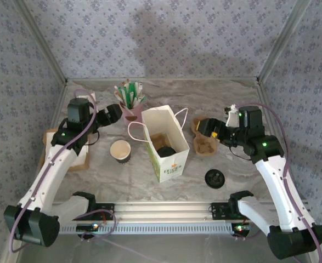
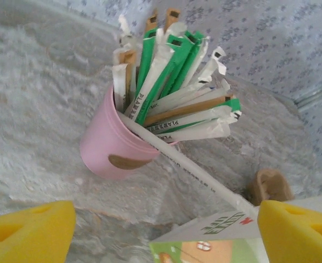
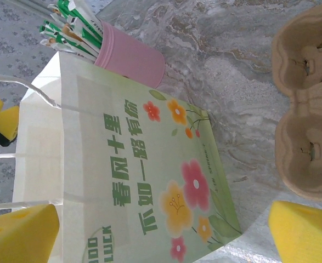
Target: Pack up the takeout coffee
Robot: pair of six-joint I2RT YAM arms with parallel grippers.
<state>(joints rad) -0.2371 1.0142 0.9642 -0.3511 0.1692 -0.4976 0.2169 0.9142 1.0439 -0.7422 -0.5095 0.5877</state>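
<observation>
**Both claws open, the coffee is in the bag**

My left claw [image 1: 114, 113] is released. In its wrist view the yellow pads [image 2: 29, 227] sit far apart at the bottom corners with nothing between them. It hangs just beside the pink cup [image 2: 108, 148], which stands upright on the marbled table [image 1: 139, 183], stuffed with green and white sachets [image 2: 171, 82] that fan out above its rim.

My right claw [image 1: 203, 127] is released too, its pads spread wide and empty. It hovers over the far end of the cardboard cup carrier [image 3: 306, 109], pointing at the printed flowered side of the white bag [image 1: 170, 164].

The bag stands upright and open in the middle of the table, between my two arms. From above I see the takeout coffee [image 1: 165, 152] down inside it, its round black lid facing up in the near part of the bag. I cannot tell what the brown patch behind it is.

An open paper cup [image 1: 120, 150], cream inside, stands left of the bag, close to it but apart. A loose black lid [image 1: 215, 178] lies flat on the table right of the bag, nearer my base.
</observation>
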